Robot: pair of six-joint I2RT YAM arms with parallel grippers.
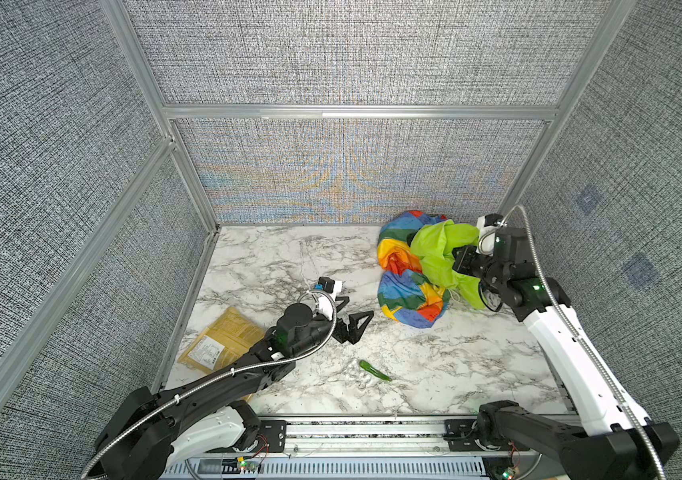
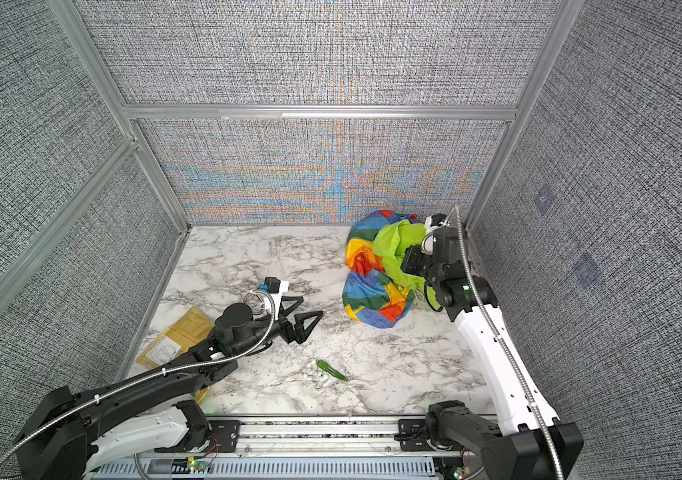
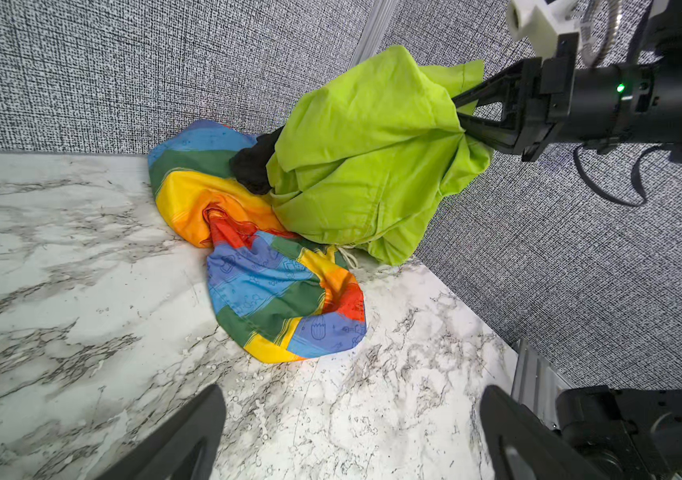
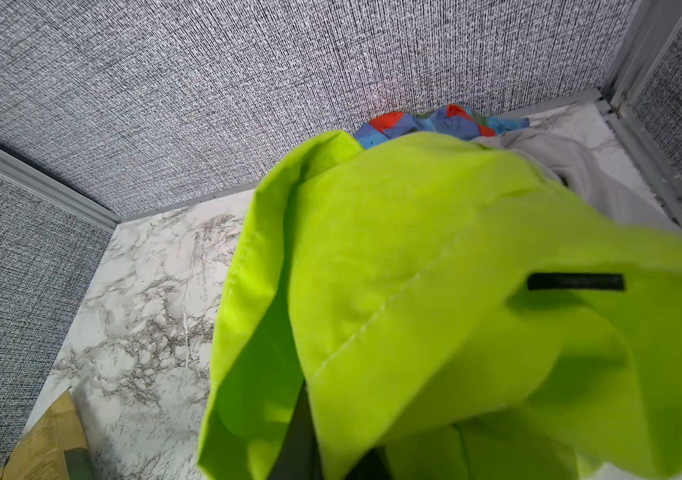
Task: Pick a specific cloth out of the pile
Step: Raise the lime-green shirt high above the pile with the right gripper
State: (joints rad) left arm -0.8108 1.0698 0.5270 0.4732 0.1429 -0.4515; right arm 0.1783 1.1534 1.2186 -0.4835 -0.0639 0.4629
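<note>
- The bright lime-green thin fabric cloth (image 3: pixel 364 158) hangs bunched from the right gripper (image 3: pixel 462 115) at the table's far right corner. Its lower folds rest on the pile (image 1: pixel 397 266).
- The right gripper's 2 jaws are clamped on a gathered fold of that cloth. The left gripper (image 1: pixel 356 308) hovers over the marble-patterned tabletop (image 1: pixel 273 257), jaws wide apart, holding nothing.
- It is probably light, limp and slippery; a thick gather or the seamed hem near the white drawstring (image 3: pixel 347 259) should hold best.
- Beneath it lie a crumpled rainbow-striped cloth (image 3: pixel 273 291), a black garment (image 3: pixel 252 166) and a soft grey cloth (image 4: pixel 572 174).
</note>
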